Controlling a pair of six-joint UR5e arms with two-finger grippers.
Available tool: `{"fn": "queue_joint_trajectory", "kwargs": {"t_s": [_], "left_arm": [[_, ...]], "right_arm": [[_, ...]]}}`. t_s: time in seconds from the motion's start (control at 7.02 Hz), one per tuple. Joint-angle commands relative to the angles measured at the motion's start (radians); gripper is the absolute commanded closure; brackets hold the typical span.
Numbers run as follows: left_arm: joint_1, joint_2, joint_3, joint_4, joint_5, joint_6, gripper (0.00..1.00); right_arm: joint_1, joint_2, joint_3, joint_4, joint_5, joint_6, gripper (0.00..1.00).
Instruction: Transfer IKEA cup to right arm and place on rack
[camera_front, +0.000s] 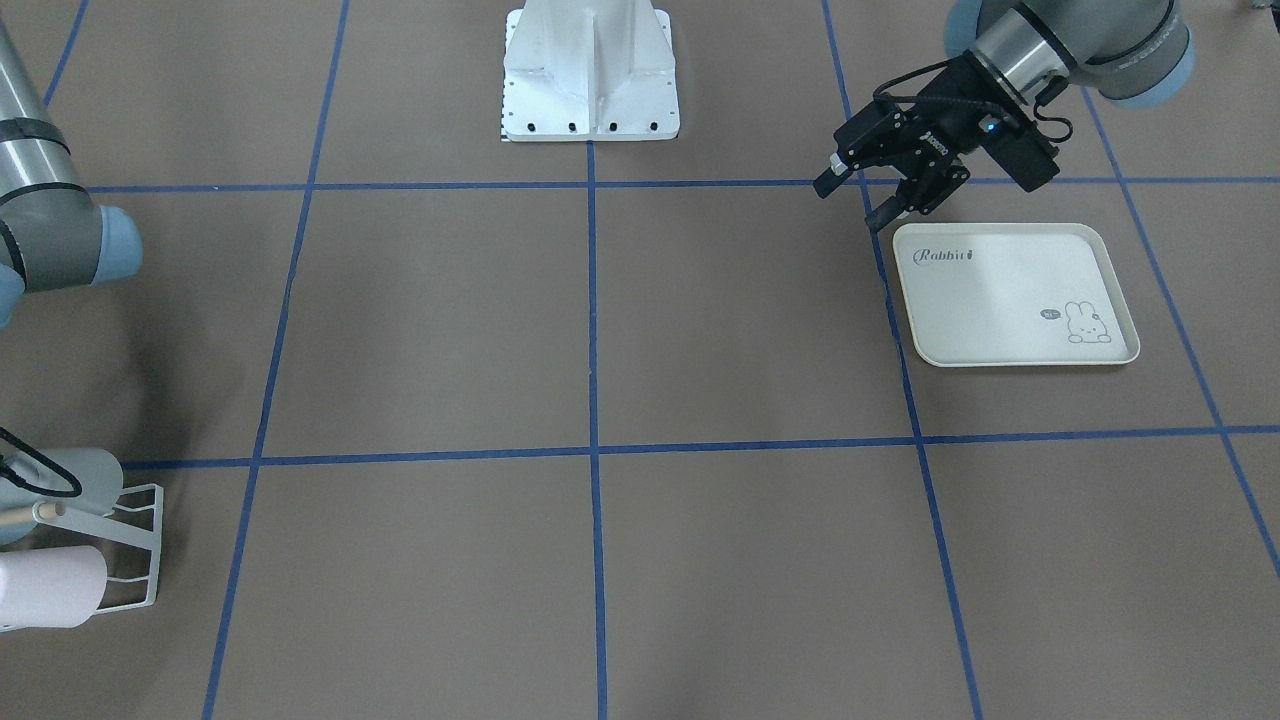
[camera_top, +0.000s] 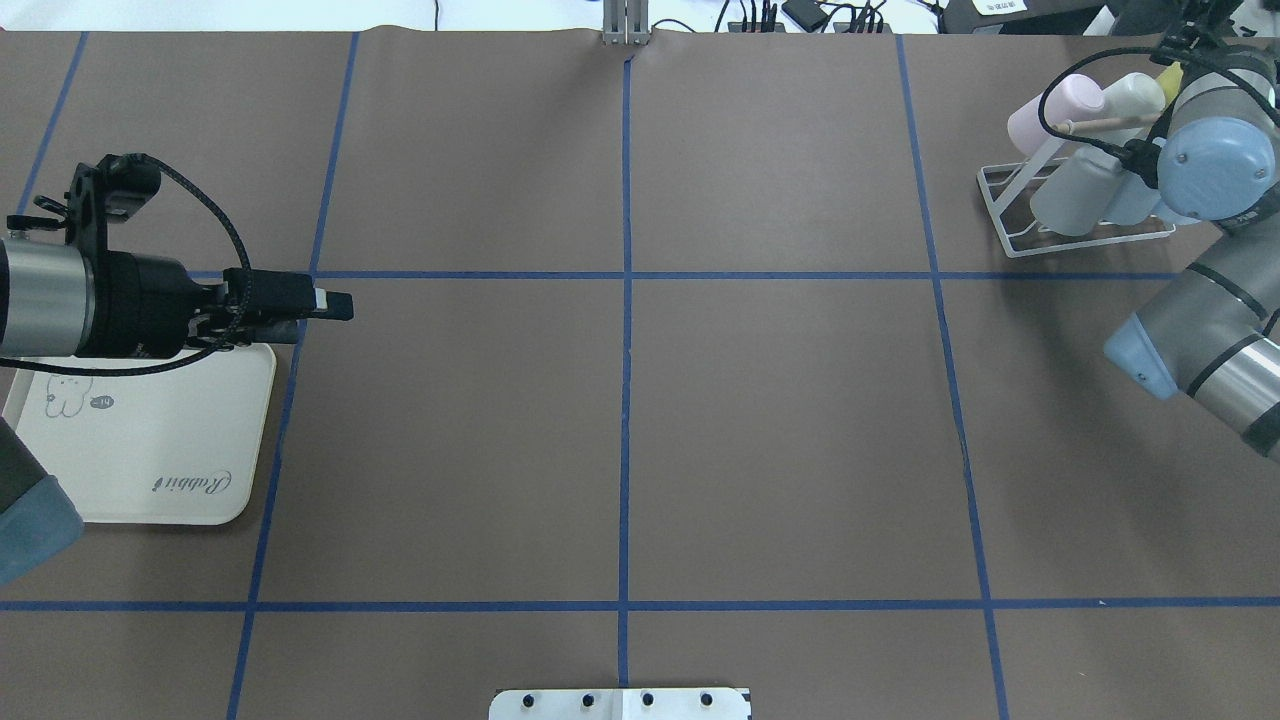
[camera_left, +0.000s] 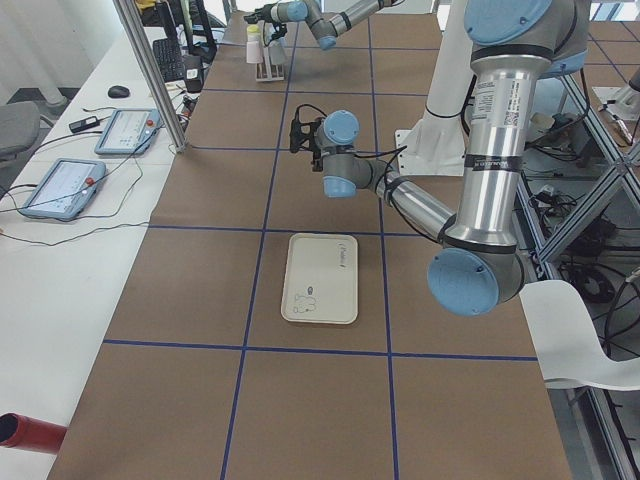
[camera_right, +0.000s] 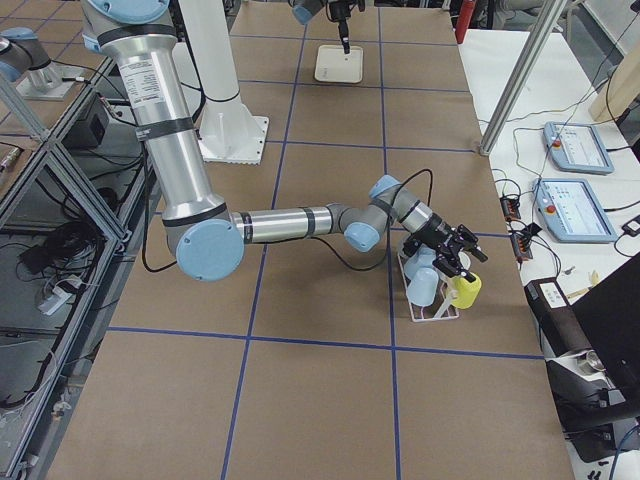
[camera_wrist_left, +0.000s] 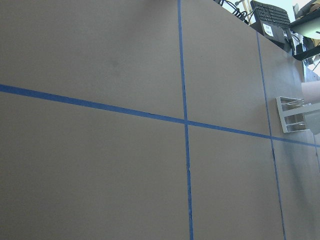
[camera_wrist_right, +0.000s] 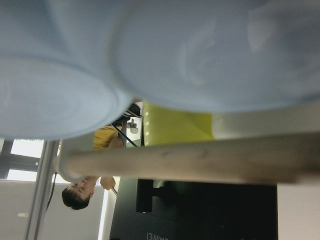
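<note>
The left claw (camera_front: 853, 203) is wide open and empty, by the rabbit tray (camera_front: 1010, 300). The right claw (camera_right: 458, 252) is among the IKEA cups (camera_top: 1075, 190) on the rack (camera_top: 1000, 215), far right on the worktop. Its jaws are mostly open.

The left arm (camera_top: 50, 300) reaches in low over the bench, and its wrist lies flat and sideways. The left gripper (camera_front: 852, 200) tips down a little toward the bench. Its jaws stand apart and hold nothing. The right arm (camera_right: 290, 222) goes straight up from its base, then bends and runs out long and low. Its wrist bends again near the end. The right gripper (camera_right: 460, 258) points away and down, and its jaws stand mostly open.
</note>
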Motion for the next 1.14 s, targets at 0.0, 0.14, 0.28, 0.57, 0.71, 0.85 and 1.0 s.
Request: {"fn": "queue_joint_trajectory", "kwargs": {"t_s": [0.0, 0.14, 0.28, 0.57, 0.71, 0.85, 1.0], "left_arm": [[0.0, 0.0, 0.0, 0.0, 0.0, -0.001, 0.0], [0.0, 0.0, -0.001, 0.0, 0.0, -0.001, 0.0], [0.0, 0.0, -0.002, 0.0, 0.0, -0.001, 0.0], [-0.002, 0.001, -0.006, 0.0, 0.0, -0.001, 0.0], [-0.002, 0.008, -0.017, 0.0, 0.002, -0.001, 0.0], [-0.002, 0.011, -0.029, 0.0, 0.002, -0.001, 0.0], [-0.002, 0.012, -0.029, 0.0, 0.0, -0.001, 0.0]], "right_arm": [[-0.002, 0.002, 0.001, 0.0, 0.0, -0.001, 0.02], [-0.002, 0.002, 0.001, 0.0, 0.0, 0.002, 0.01], [-0.001, 0.005, 0.024, 0.0, 0.006, 0.002, 0.01], [0.052, 0.003, 0.122, -0.006, 0.106, 0.034, 0.01], [0.088, -0.013, 0.163, -0.009, 0.197, 0.147, 0.01], [0.117, -0.044, 0.196, -0.011, 0.318, 0.373, 0.01], [0.148, -0.061, 0.213, -0.024, 0.488, 0.65, 0.01]]}}
